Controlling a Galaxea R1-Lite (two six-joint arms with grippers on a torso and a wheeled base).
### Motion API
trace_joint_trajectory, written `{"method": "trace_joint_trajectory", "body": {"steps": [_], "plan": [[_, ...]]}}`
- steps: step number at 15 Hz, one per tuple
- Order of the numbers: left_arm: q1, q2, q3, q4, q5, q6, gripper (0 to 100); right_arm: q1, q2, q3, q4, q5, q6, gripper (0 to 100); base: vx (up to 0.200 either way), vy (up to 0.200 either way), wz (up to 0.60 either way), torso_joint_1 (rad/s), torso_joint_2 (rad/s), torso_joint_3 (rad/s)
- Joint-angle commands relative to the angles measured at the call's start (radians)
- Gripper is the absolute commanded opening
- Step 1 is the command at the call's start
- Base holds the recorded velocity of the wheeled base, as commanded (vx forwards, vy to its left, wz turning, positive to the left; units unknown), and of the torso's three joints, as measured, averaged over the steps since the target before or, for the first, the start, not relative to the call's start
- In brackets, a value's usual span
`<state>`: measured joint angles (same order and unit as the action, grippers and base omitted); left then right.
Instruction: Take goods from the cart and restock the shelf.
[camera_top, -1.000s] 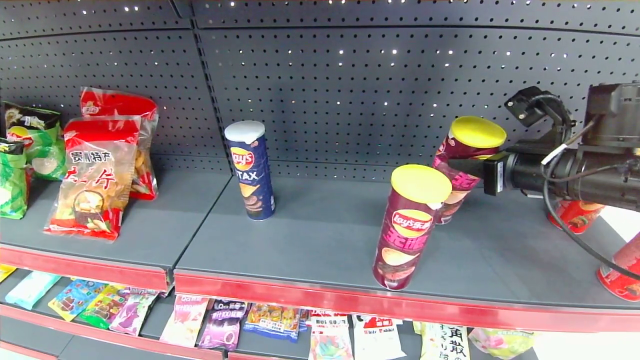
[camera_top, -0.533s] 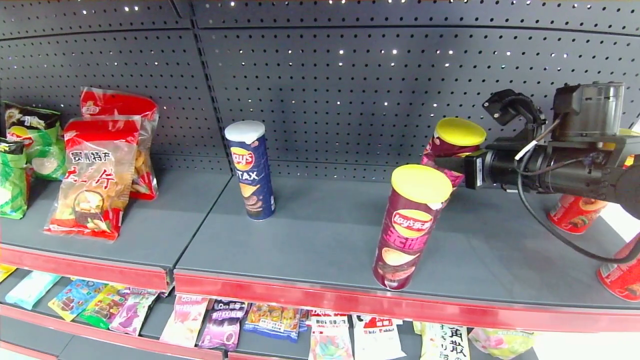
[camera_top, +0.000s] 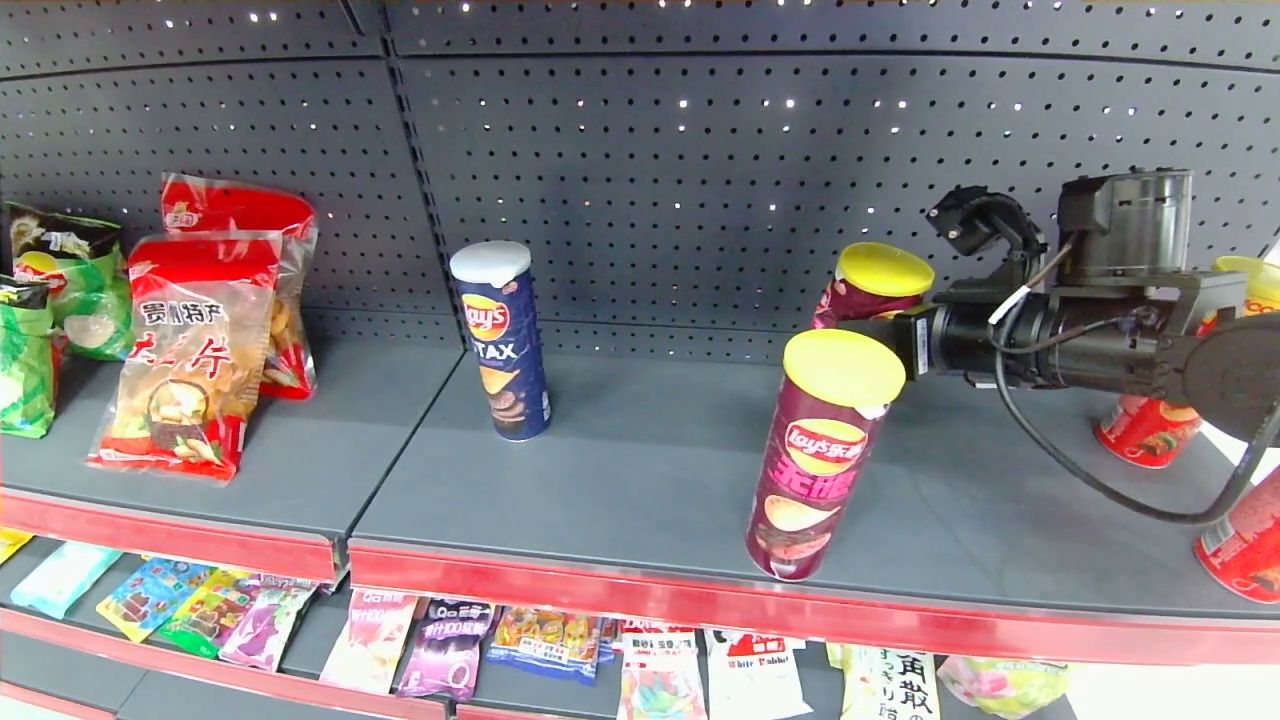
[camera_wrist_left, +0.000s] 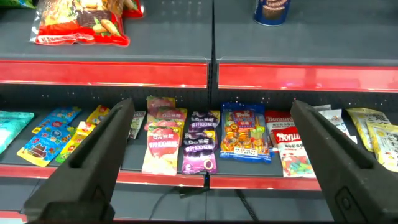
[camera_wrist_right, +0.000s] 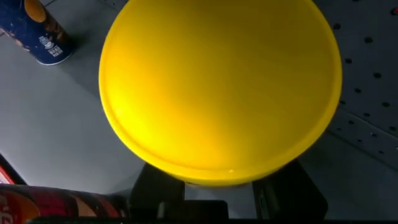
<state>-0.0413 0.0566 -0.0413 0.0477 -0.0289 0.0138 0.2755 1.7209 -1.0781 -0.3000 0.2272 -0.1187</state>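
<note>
My right gripper (camera_top: 868, 327) is shut on a purple chip can with a yellow lid (camera_top: 884, 270), held tilted over the back of the grey shelf board (camera_top: 640, 470). In the right wrist view that yellow lid (camera_wrist_right: 221, 87) looms just ahead of the right gripper (camera_wrist_right: 227, 193). A second purple can (camera_top: 815, 460) stands near the shelf's front edge and hides the held can's lower part. Further left stands a blue can (camera_top: 505, 345). My left gripper (camera_wrist_left: 211, 162) hangs open in front of the lower shelf, with nothing between its fingers.
Red snack bags (camera_top: 195, 350) and green bags (camera_top: 40, 320) lean at the shelf's left. Red cans (camera_top: 1150, 430) stand at the far right. Small snack packets (camera_wrist_left: 199, 140) line the lower shelf. Bare board lies between the blue can and the purple cans.
My right arm has carried the held purple can leftward along the back of the shelf, so it now sits behind the standing purple can. Nothing else has moved.
</note>
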Motion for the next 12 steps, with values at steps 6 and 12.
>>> {"method": "trace_joint_trajectory", "body": {"steps": [6, 12], "plan": [[0.0, 0.003, 0.0, 0.001, -0.002, 0.0, 100, 0.011, 0.026, 0.0, -0.001, 0.0, -0.004, 0, 0.0, 0.0, 0.0, 0.0, 0.0, 0.0], [0.0, 0.005, 0.0, 0.001, -0.005, -0.002, 100, 0.014, 0.026, 0.001, -0.004, -0.006, -0.004, 100, 0.0, 0.0, 0.0, 0.0, 0.0, 0.0]]}}
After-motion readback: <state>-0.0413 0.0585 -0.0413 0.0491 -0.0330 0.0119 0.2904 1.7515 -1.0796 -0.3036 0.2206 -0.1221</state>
